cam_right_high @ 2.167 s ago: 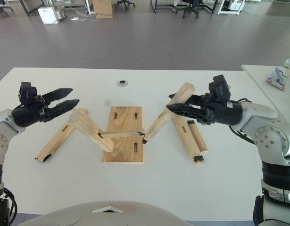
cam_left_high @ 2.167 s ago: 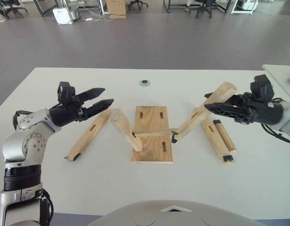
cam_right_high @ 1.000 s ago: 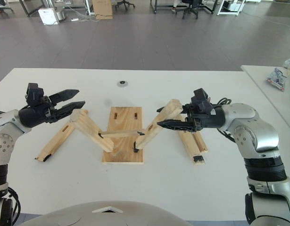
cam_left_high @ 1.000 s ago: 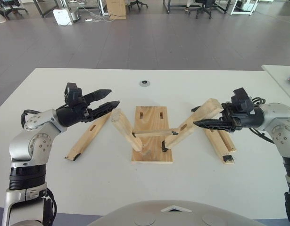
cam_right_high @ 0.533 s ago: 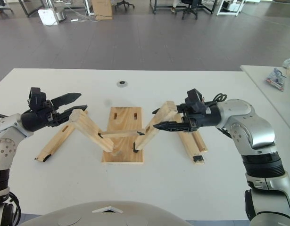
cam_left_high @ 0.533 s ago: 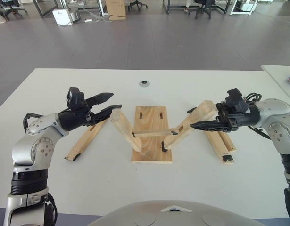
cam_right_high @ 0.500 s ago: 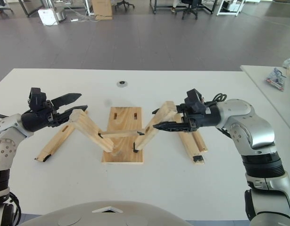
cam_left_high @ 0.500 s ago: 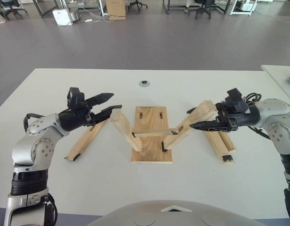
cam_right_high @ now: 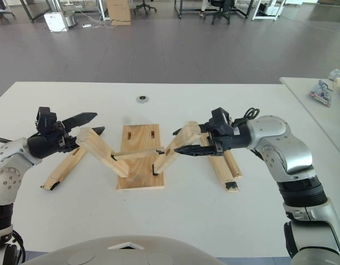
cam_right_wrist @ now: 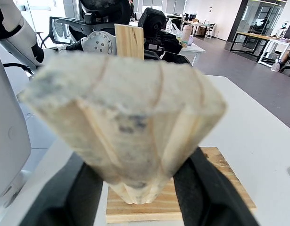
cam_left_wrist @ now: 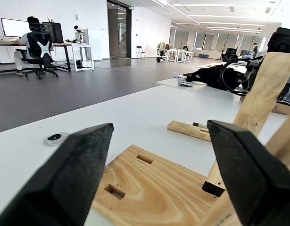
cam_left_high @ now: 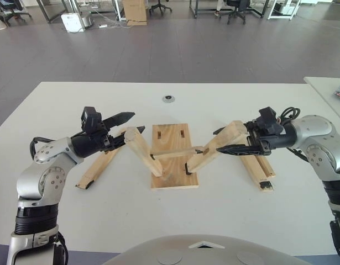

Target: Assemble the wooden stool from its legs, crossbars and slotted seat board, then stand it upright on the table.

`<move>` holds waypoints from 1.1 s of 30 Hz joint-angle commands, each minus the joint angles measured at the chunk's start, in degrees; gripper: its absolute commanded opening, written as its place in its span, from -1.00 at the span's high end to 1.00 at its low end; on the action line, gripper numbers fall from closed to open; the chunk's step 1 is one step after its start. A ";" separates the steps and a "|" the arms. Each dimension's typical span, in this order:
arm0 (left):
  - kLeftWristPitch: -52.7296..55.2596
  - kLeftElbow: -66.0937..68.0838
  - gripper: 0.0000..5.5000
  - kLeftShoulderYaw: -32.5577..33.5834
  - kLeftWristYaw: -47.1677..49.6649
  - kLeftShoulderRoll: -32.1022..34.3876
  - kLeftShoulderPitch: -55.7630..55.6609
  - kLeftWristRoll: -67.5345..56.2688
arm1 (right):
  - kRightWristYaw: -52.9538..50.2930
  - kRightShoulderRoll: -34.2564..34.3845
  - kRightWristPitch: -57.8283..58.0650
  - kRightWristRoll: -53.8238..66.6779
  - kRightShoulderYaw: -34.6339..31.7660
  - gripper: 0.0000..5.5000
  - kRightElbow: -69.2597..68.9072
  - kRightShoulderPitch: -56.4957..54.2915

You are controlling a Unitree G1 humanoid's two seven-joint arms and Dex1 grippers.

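The slotted seat board lies flat at the table's middle. Over it stand two legs joined by a thin crossbar, forming a W shape. My right gripper is shut on the upper end of the right leg; in the right wrist view that leg's end sits between the black fingers. My left gripper is open, its fingertips at the top end of the left leg. From the left wrist, the fingers stand wide apart above the board.
A loose leg lies on the table left of the board. Another leg and a short crossbar lie side by side under my right arm. A small round disc sits near the far edge.
My right gripper has come down and to the left with the right leg, closing the W. My left gripper has moved right up to the left leg's top. The camera shifted slightly.
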 commanded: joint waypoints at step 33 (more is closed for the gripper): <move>-3.79 -3.92 -0.33 -2.94 6.82 -3.82 4.38 1.59 | 3.58 3.65 5.87 -15.54 19.73 0.25 8.70 -13.82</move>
